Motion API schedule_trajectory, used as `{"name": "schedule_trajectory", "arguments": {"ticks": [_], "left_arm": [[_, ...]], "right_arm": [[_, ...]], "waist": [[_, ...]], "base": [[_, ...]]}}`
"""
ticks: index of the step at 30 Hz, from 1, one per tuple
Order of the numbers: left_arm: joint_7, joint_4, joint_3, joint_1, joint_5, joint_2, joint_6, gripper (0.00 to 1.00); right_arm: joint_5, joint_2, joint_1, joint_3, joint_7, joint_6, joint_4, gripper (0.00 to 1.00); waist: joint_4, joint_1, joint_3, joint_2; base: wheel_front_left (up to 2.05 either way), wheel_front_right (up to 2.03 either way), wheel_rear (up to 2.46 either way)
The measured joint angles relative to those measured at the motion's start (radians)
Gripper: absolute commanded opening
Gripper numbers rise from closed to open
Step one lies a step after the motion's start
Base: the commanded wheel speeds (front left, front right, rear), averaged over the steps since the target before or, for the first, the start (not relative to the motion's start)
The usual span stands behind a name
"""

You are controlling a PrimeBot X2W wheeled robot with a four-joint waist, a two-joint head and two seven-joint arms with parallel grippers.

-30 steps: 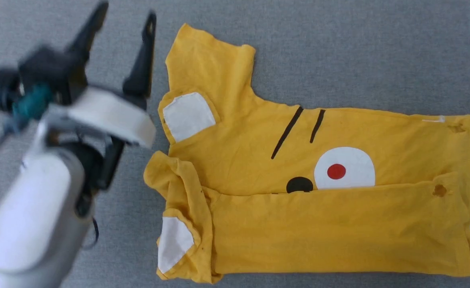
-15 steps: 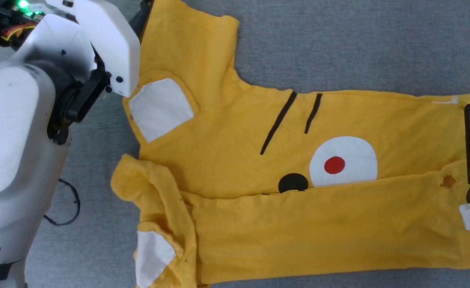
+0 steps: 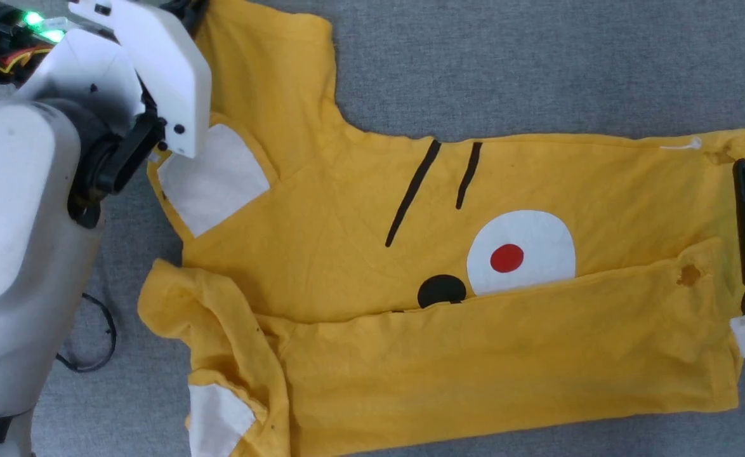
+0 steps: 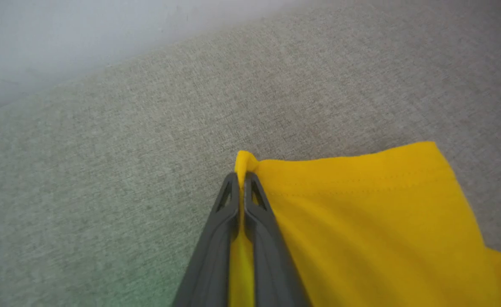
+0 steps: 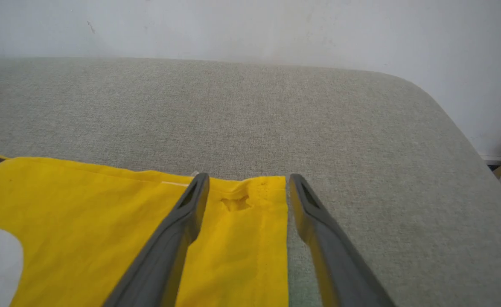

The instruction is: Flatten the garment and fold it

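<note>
Since a second ago the left arm point(image 3: 23, 241) has swung from beside the shirt up to its far sleeve, and the left gripper point(image 4: 242, 178) has gone from wide open to clamped. The head camera shifted too, so the shirt sliding across the picture is the view moving, not the cloth

Nearest the robot, the garment point(image 3: 506, 368) lies on the grey bench point(image 3: 537, 63) with its near long edge already folded up over the middle, hiding the lower part of the cartoon face. The near sleeve point(image 3: 207, 330) is a crumpled lump at the robot's left end of that fold. Past it sits the white eye point(image 3: 537, 238) with its red dot, then the two black stripes

Over at the hem end, the right gripper point(image 5: 246, 183) has its fingers spread, one over the cloth and the other over bare bench, with a brownish mark point(image 5: 235, 203) between them. It's holding nothing, and I can't tell if the tips touch down

Farthest out is the far sleeve point(image 3: 271, 76), and the left fingers are pressed together on the very corner of its hem, just a little nub of yellow poking past the tips

What worries me:
- that pinch is tiny, so any real pull could slip the corner right out
- if the left side pulls before the right end is gripped, I'd expect the whole shirt to drag and skew instead of folding
- the bunched near sleeve could get trapped under the next fold and leave a lump
</note>
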Motion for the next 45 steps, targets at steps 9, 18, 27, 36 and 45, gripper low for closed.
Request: {"name": "schedule_trajectory", "arguments": {"ticks": [9,18,27,36,45], "left_arm": [[-0.049,0.007,0.001,0.016,0.0,0.003,0.006,0.0],[-0.059,-0.002,-0.012,0.015,0.0,-0.018,0.006,0.0],[-0.085,-0.01,-0.002,0.015,-0.007,-0.019,0.018,0.0],[-0.206,-0.073,0.053,0.038,-0.049,-0.026,0.023,0.0],[-0.339,-0.289,0.112,0.265,-0.073,0.012,0.036,0.0]], "right_arm": [[0.121,-0.182,-0.103,-0.032,0.208,0.0,0.007,1.0],[0.217,-0.261,-0.157,0.005,0.486,0.0,0.082,1.0],[0.246,-0.244,-0.181,-0.001,0.562,0.0,0.101,0.0],[0.242,-0.241,-0.186,-0.026,0.517,0.0,0.07,0.0],[0.253,-0.202,-0.094,-0.071,0.433,0.0,0.009,0.0]], "waist": [[0.022,-0.0001,-0.033,0.0],[0.063,-0.0001,-0.024,0.0002],[0.082,-0.0001,-0.008,0.0002],[0.084,-0.0001,-0.051,0.0002],[0.087,-0.0002,-0.145,0.0002]], "base": [[0.0,0.0,0.0],[0.0,0.0,0.0],[0.0,0.0,0.0],[0.0,0.0,0.0],[0.0,0.0,0.0]]}}
